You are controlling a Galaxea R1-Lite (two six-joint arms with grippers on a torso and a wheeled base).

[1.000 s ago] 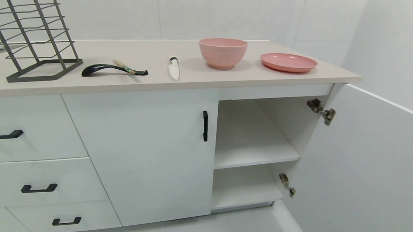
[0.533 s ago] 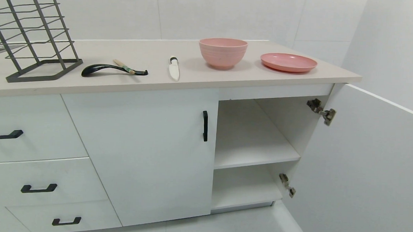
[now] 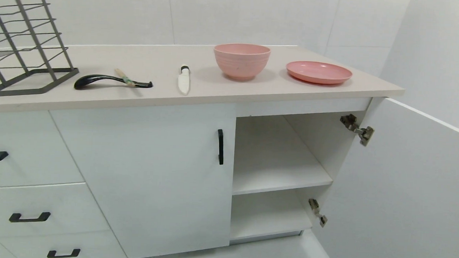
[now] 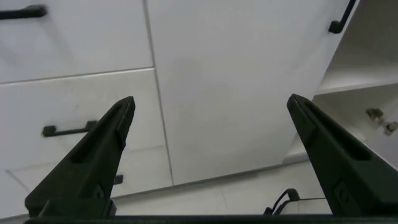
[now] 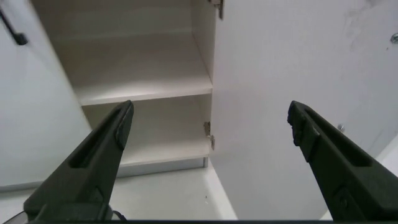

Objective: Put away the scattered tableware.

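On the beige countertop [image 3: 101, 59] lie a pink bowl [image 3: 241, 61], a flat pink plate [image 3: 318, 72] to its right, a white knife with a black end [image 3: 183, 79], a black ladle [image 3: 107, 81] and a small wooden-handled tool [image 3: 124, 78] across the ladle. My left gripper [image 4: 210, 106] is open with nothing between its fingers, facing the closed white cabinet door [image 4: 236, 81] and the drawers [image 4: 74, 118]. My right gripper [image 5: 208, 112] is open and holds nothing, facing the open cabinet's shelves [image 5: 143, 87].
A dark wire rack [image 3: 22, 38] stands at the counter's left end. The right cabinet door [image 3: 405, 191] is swung wide open, showing two bare shelves [image 3: 278, 173]. Drawers with black handles [image 3: 30, 217] sit at the left, and tiled floor lies below.
The head camera has shifted, so the whole scene sits a little further left and lower in the picture. The tableware has not moved on the counter.
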